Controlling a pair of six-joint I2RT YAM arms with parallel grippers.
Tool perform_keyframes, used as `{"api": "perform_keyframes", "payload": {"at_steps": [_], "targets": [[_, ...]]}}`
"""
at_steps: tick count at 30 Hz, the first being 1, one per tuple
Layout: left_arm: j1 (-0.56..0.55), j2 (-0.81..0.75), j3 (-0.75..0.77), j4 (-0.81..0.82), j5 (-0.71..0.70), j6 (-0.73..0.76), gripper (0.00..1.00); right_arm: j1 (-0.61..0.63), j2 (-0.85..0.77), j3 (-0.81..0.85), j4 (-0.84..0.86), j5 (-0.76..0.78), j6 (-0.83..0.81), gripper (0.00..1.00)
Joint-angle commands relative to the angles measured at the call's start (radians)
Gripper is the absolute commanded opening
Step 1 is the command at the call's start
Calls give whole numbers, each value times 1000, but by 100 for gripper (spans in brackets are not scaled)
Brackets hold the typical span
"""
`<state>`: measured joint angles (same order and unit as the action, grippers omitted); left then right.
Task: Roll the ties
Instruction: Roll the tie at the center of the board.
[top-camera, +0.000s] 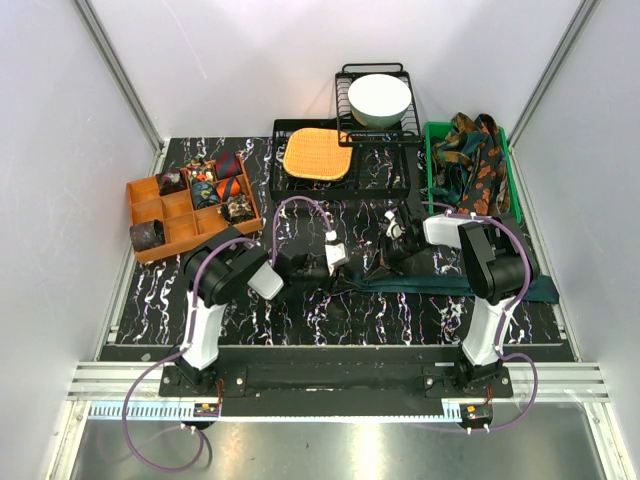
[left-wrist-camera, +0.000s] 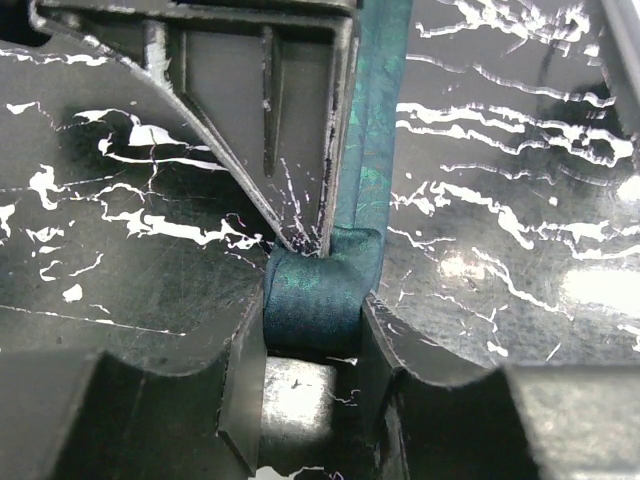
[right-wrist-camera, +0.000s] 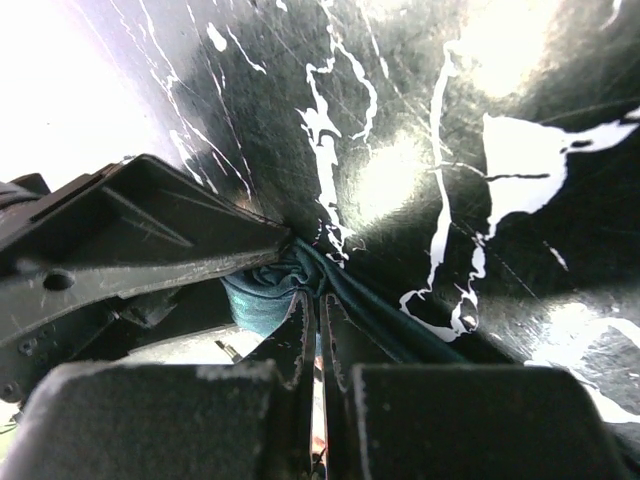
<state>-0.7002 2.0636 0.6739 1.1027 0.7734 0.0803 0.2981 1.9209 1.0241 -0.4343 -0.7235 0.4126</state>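
A plain dark teal tie (top-camera: 480, 285) lies stretched along the marble-patterned table toward the right edge. Its left end is wound into a small coil (left-wrist-camera: 315, 300). My left gripper (left-wrist-camera: 312, 322) is shut on this coil, one finger on each side, and the tie's free length (left-wrist-camera: 372, 130) runs away from it. My right gripper (right-wrist-camera: 318, 308) is almost fully shut, pinching the tie right beside the coil (right-wrist-camera: 258, 298). In the top view the two grippers, left (top-camera: 346, 275) and right (top-camera: 380, 266), meet tip to tip at the table's middle.
An orange divided tray (top-camera: 150, 212) at the left holds several rolled ties. A green bin (top-camera: 432, 160) at the back right holds patterned ties. A black wire rack (top-camera: 282, 180) carries an orange woven mat (top-camera: 317, 153), and a second rack holds a white bowl (top-camera: 378, 98).
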Motion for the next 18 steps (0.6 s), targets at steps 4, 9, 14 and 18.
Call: {"api": "perform_keyframes", "payload": {"at_steps": [4,9,14,18], "targets": [[-68,-94,47,-539,-124,305,17,10,70,-27,-35,251,-81,25],[-90,-109,117,-734,-216,393,9,-13,-39,25,-147,165,-155,38],[-108,-108,167,-892,-282,446,5,-63,-160,1,-176,44,-149,52],[-120,-109,188,-943,-330,480,5,-62,-163,-48,-84,-83,-63,53]]}}
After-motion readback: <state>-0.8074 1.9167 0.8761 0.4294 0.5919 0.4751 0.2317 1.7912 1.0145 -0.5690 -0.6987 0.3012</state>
